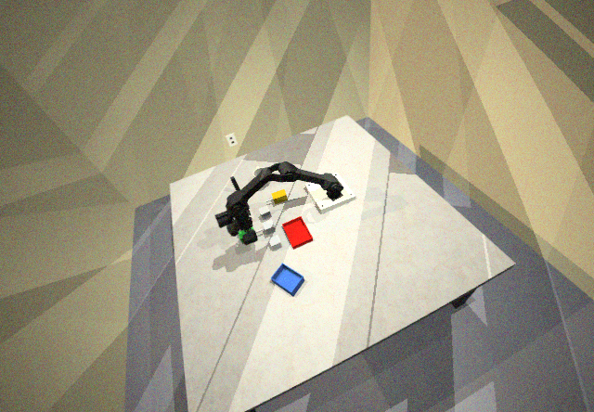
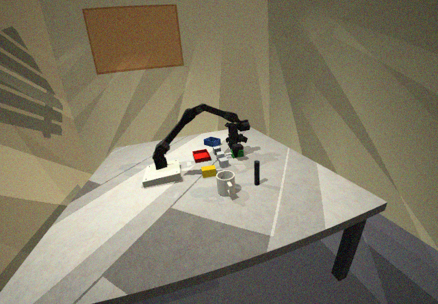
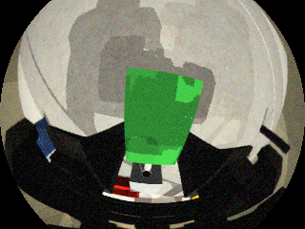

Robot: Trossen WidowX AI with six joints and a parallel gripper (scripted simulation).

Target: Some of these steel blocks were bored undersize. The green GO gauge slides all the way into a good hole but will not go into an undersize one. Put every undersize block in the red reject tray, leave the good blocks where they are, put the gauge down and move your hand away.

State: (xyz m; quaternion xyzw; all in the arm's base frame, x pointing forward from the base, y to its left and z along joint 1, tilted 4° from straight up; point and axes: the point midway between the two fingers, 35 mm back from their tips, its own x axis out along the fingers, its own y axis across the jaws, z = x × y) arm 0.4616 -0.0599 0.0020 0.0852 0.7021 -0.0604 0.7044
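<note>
Pinching the green gauge, my gripper points its pin at the middle one of three steel blocks. I can read no lettering on anything. The red tray sits near the blocks; in the exterior view, a mug and a black cylinder stand nearer, right of the yellow block.

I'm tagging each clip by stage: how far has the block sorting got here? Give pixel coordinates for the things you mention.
Sorted so far: nothing visible; the red tray (image 1: pixel 297 232) (image 2: pixel 201 156) holds no block. In hand: the gripper (image 1: pixel 246 236) (image 2: pixel 237 150) (image 3: pixel 152 125) is closed on the green gauge (image 3: pixel 159 114), beside the row of steel blocks (image 1: pixel 267 226) (image 2: pixel 221 157). Left: rejecting any undersize blocks, setting the gauge down and withdrawing. Which blocks were tested, I can't tell.
</note>
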